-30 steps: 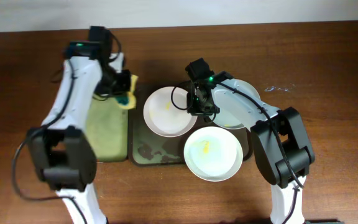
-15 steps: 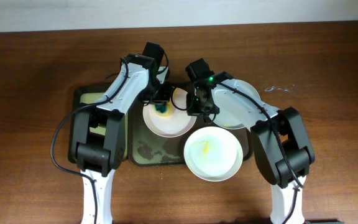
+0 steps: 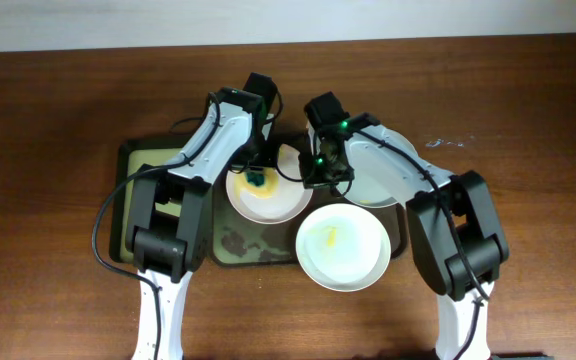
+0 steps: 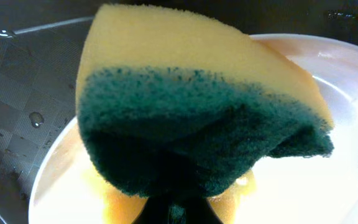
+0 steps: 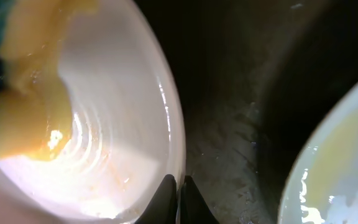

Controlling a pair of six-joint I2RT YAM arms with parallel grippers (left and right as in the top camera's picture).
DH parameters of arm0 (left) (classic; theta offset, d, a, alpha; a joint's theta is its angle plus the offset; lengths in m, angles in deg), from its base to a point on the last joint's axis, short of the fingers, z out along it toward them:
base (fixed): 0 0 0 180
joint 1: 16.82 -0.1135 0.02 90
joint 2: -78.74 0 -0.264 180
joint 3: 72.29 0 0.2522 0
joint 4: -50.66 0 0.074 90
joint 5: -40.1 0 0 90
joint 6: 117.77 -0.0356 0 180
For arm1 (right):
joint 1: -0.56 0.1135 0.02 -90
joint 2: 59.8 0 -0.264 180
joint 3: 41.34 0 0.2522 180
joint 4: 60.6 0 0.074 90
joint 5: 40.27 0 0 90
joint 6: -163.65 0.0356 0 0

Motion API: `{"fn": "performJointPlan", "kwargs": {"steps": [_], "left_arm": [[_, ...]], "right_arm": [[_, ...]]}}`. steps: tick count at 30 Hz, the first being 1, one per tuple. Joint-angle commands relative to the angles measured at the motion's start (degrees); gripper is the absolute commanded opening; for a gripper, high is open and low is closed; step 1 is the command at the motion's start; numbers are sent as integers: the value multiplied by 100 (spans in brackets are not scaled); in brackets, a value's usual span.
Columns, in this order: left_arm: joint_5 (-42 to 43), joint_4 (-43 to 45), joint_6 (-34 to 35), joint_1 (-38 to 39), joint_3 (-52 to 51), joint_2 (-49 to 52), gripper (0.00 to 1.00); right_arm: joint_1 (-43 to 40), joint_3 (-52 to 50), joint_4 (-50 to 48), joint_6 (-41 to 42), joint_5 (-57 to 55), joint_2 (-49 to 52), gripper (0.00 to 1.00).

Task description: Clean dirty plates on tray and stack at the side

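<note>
Three white plates lie on the dark tray (image 3: 236,246). My left gripper (image 3: 256,176) is shut on a yellow sponge with a green scouring side (image 4: 191,124) and presses it on the left plate (image 3: 273,203), which has yellow smear under the sponge (image 4: 123,202). My right gripper (image 3: 314,170) is shut on that plate's right rim (image 5: 169,124); its fingertips (image 5: 166,193) pinch the edge. A second plate (image 3: 343,248) with a yellow smear sits at the tray's front right. A third plate (image 3: 380,172) lies at the back right, partly under my right arm.
A smaller black-rimmed tray with a yellow-green inside (image 3: 158,200) sits left of the dark tray, under my left arm. The wet tray floor (image 5: 229,137) shows between the plates. Brown tabletop (image 3: 528,150) surrounds both trays.
My left gripper has carried the sponge from the smaller tray rightward onto the left plate and shifted it slightly there. My right gripper has stayed on the plate's rim.
</note>
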Motion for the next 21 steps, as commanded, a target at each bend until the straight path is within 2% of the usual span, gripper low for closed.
{"fn": "performJointPlan", "kwargs": {"steps": [1,4,5,8,12,15,16,18,21], "left_arm": [[302,-28,-227,22,-188,535,0],[654,17,-227,74,-190,638,0],[1128,-4,-352,122,-190,693,0],[3042,-153,-1340,127,-188,693,0],[3783,-400,-1733,114,-168,691,0],[3757,-649,-1711,-186,426,448,0],[3536,-680,-1508,-284,579,315,0],[2282,-638,-925,-448,702,-85,0],[1283,-702,-638,-369,647,-136,0]], "right_arm": [[122,-42,-42,-573,935,68,4],[122,-42,-61,-890,1261,68,4],[122,-42,-61,-890,1259,68,4],[122,-42,-68,-892,1259,68,4],[122,-42,-118,-892,1342,68,4],[122,-42,-107,-892,1340,68,4],[122,-42,-107,-890,1340,68,4],[122,-42,-105,-890,1342,68,4],[122,-42,-105,-890,1342,68,4]]}}
